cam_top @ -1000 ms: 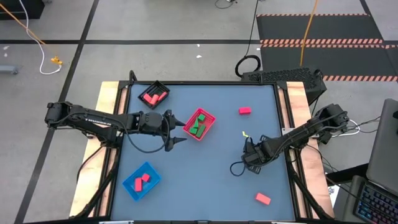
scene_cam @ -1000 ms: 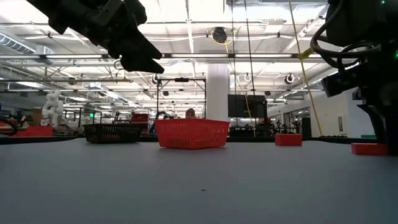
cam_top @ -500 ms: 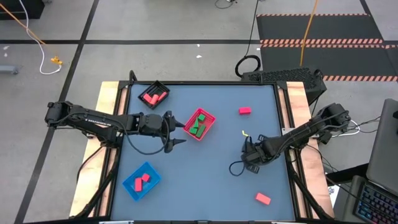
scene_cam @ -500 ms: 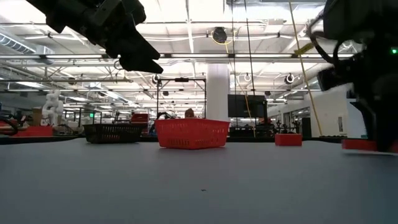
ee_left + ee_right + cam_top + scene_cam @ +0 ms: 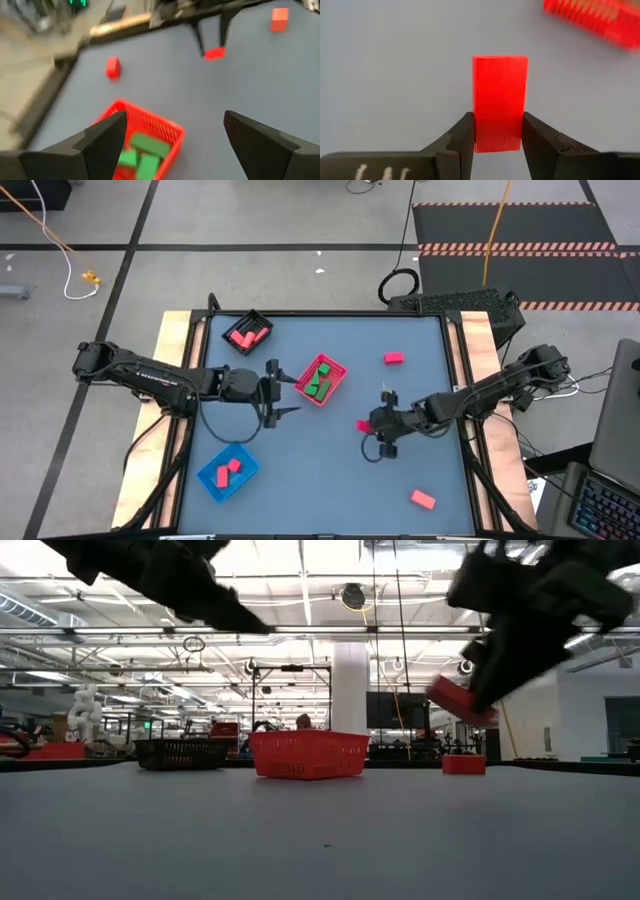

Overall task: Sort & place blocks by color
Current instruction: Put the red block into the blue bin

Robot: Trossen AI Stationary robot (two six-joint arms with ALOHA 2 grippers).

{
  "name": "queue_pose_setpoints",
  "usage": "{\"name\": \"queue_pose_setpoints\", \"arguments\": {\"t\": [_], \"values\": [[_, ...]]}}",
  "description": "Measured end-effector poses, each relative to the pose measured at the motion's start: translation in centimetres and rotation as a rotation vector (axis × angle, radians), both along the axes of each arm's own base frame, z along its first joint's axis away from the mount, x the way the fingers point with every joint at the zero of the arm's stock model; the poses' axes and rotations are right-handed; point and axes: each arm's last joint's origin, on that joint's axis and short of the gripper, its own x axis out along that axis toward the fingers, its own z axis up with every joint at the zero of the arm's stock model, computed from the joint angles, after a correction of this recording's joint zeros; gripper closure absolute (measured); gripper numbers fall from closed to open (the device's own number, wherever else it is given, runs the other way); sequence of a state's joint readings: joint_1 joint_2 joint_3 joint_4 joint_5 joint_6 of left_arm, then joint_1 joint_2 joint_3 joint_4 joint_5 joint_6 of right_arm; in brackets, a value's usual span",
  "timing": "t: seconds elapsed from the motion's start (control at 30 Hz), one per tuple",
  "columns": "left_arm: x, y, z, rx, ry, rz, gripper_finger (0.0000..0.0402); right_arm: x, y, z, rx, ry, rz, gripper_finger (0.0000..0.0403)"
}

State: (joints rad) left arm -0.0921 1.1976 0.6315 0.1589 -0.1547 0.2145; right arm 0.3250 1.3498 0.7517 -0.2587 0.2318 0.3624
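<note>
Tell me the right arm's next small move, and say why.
Probably carry on toward the black tray or the blue tray. The right gripper is shut on a red block and holds it above the table. Both of those trays hold red blocks, while the red tray beside the open left gripper holds green ones.

The left gripper hung with fingers spread wide – arm stretched in from the table's left edge; the right gripper was clamped, raised off the table.
</note>
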Motion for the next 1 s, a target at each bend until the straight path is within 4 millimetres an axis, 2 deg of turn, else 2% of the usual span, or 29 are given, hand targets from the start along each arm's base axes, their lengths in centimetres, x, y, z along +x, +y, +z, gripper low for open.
{"name": "queue_pose_setpoints", "arguments": {"t": [0.1, 0.23, 0.37, 0.5, 0.63, 0.73, 1.0], "values": [[0.2, -1.0, 0.5, 0.151, -0.057, -0.085, 0.0066, 1.3, -1.3, 0.7, 0.063, -0.094, 0.026, 0.0283], [0.7, -2.1, 0.7, 0.368, -0.105, -0.198, 0.0066, 2.9, -3.5, 1.8, 0.267, -0.225, 0.046, 0.0283], [1.3, -2.7, 0.2, 0.452, -0.116, -0.22, 0.0066, 4.1, -5.4, 2.4, 0.488, -0.314, 0.124, 0.0283], [2.0, -2.9, -0.3, 0.444, -0.145, -0.243, 0.0066, 5.4, -6.8, 2.4, 0.646, -0.396, 0.214, 0.0283], [2.6, -3.1, -0.8, 0.421, -0.169, -0.271, 0.0066, 6.4, -7.6, 1.2, 0.741, -0.362, 0.243, 0.0283], [2.9, -3.1, -0.9, 0.368, -0.194, -0.253, 0.0066, 7.2, -7.7, 0.4, 0.756, -0.329, 0.261, 0.0283], [3.1, -2.6, -0.8, 0.148, -0.198, -0.338, 0.0067, 9.8, -7.7, 0.6, 0.77, -0.337, 0.341, 0.0283]]}}
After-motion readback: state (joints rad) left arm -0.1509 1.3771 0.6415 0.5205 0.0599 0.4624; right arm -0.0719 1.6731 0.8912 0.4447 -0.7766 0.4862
